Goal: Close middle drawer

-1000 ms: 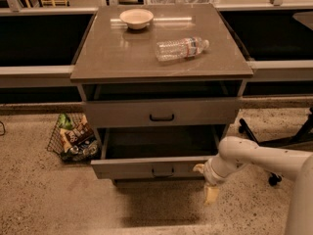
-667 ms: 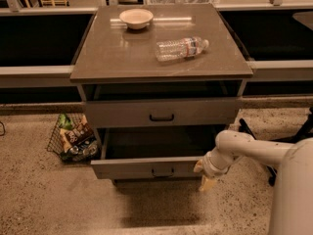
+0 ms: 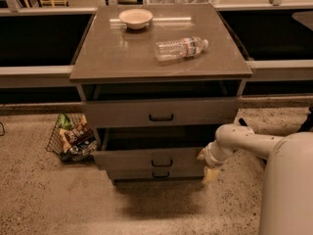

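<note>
The middle drawer (image 3: 146, 158) is a low grey front with a small dark loop handle (image 3: 161, 163). It stands pulled out from the cabinet, and its dark inside shows above the front panel. My gripper (image 3: 206, 164) is on the end of the white arm (image 3: 244, 141), which reaches in from the right. The gripper is at the right end of the drawer front and touches or nearly touches it. The taller top drawer (image 3: 161, 112) with a black handle is out a little. The narrower bottom drawer front (image 3: 156, 174) sits just below the middle one.
A white bowl (image 3: 135, 18) and a plastic water bottle (image 3: 180, 48) lying on its side are on the cabinet top (image 3: 117, 58). A wire basket of snack bags (image 3: 72, 139) stands on the floor left of the cabinet. My white body (image 3: 288, 190) fills the lower right.
My arm has drawn in toward the cabinet, with the gripper staying at the right end of the middle drawer front. The drawer shows slightly less of its inside. The view has not shifted.
</note>
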{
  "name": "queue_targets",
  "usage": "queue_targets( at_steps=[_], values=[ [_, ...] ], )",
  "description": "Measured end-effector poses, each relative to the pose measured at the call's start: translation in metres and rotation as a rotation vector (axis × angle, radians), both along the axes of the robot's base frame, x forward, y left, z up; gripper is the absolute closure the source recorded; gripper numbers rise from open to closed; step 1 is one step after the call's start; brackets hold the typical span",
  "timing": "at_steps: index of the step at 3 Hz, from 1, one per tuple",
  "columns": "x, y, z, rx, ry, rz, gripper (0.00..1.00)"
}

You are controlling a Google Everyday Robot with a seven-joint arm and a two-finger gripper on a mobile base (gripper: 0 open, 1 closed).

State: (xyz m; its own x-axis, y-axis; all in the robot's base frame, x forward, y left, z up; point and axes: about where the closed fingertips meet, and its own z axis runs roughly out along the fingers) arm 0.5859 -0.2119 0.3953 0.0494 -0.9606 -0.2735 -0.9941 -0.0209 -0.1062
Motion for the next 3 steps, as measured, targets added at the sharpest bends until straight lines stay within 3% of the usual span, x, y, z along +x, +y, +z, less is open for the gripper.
queue_targets(
  at_steps=[1,2,3],
  values=[
    [0.025,-0.013,0.002,0.002,-0.053,-0.039,0.02],
    [0.04,-0.023,-0.001,0.033,-0.069,-0.054,0.0],
    [0.038,-0.024,-0.001,0.037,-0.07,-0.055,0.0]
  ],
)
